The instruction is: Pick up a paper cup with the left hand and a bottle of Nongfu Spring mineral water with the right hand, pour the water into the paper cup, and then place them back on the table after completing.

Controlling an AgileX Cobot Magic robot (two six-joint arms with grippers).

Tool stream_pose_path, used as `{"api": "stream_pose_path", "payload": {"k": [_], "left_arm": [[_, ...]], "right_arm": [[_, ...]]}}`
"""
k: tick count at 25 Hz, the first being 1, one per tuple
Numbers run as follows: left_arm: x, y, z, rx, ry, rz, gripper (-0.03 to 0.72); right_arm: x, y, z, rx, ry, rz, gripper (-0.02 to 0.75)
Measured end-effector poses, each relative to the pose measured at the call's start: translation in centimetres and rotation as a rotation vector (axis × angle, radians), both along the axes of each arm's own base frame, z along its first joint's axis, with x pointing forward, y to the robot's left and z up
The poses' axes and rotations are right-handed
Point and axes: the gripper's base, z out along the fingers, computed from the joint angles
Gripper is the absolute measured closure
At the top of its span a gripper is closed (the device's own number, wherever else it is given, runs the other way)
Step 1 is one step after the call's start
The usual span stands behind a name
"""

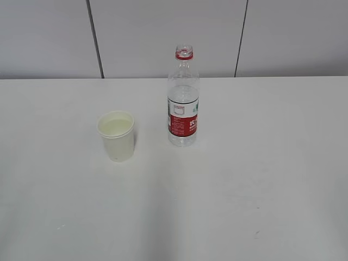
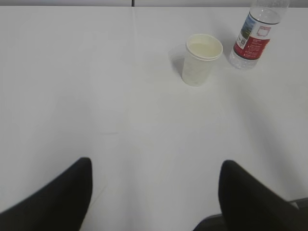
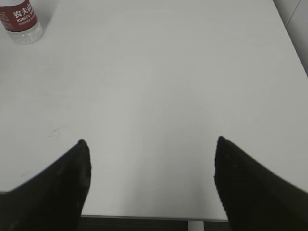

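Observation:
A white paper cup [image 1: 116,135] stands upright on the white table [image 1: 244,179], left of the middle; it also shows in the left wrist view [image 2: 201,58]. A clear bottle [image 1: 183,98] with a red label and red neck ring stands uncapped to its right, holding some clear water; it shows in the left wrist view [image 2: 253,39] and its base in the right wrist view [image 3: 20,21]. My left gripper [image 2: 156,166] is open and empty, well short of the cup. My right gripper [image 3: 151,144] is open and empty above the table's near edge. Neither arm shows in the exterior view.
A grey panelled wall [image 1: 163,32] runs behind the table. The table's front edge [image 3: 144,217] and right edge [image 3: 291,41] show in the right wrist view. Faint scuff marks [image 3: 57,130] lie on the tabletop.

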Motion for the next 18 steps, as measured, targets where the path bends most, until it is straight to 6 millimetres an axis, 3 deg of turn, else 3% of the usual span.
{"api": "stream_pose_path", "payload": {"k": [18], "left_arm": [[0.0,0.01,0.0,0.001,0.0,0.001,0.188]], "right_arm": [[0.0,0.0,0.0,0.0,0.0,0.0,0.147]]}}
